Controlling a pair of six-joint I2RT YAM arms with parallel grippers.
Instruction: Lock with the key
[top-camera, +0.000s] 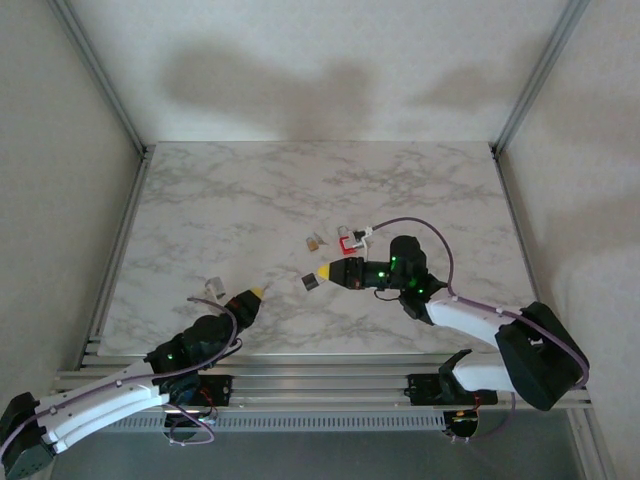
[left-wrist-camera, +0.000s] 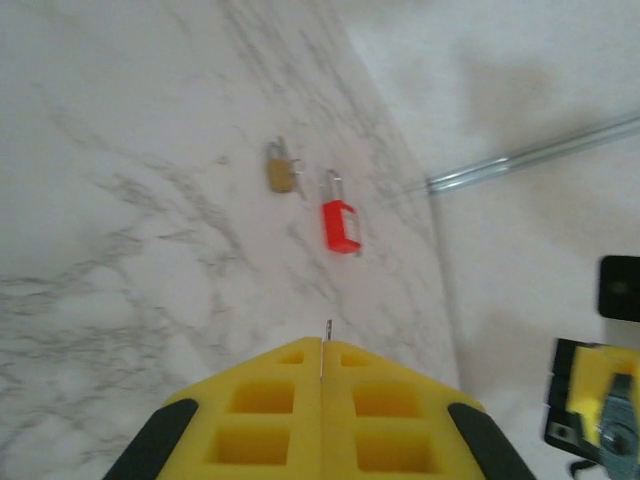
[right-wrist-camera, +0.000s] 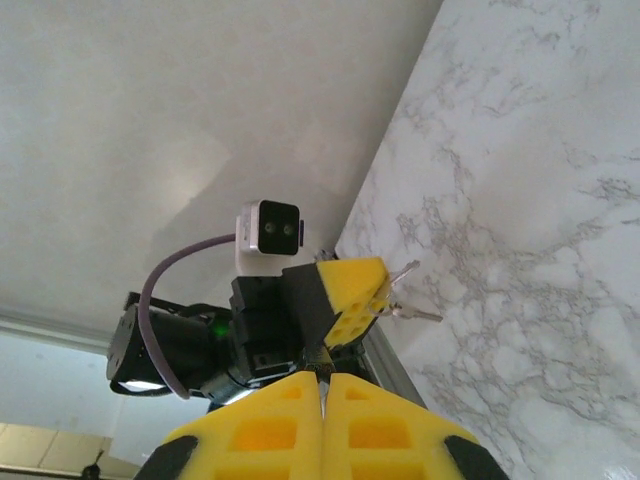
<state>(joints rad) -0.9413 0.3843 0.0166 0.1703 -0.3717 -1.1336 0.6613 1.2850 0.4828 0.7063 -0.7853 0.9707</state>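
Overhead, the small silver bunch of keys (top-camera: 213, 287) was held in the closed left gripper (top-camera: 257, 292), the nearer arm. Left wrist: the red-bodied padlock (left-wrist-camera: 341, 225) lay straight ahead, shackle pointing away. Right wrist: the right gripper (right-wrist-camera: 322, 378), closed on a dark padlock, faced the keys.

White marbled table (top-camera: 200, 200), brass padlock (left-wrist-camera: 281, 172) just beside red padlock (left-wrist-camera: 341, 226) near its middle

table (top-camera: 200, 200): white marble, grey veins | red padlock (left-wrist-camera: 341, 226): red body, silver shackle; brass padlock (left-wrist-camera: 281, 174) just left of it: tan | left gripper (left-wrist-camera: 321, 345): yellow pads, black shells | keys (right-wrist-camera: 410, 313): silver
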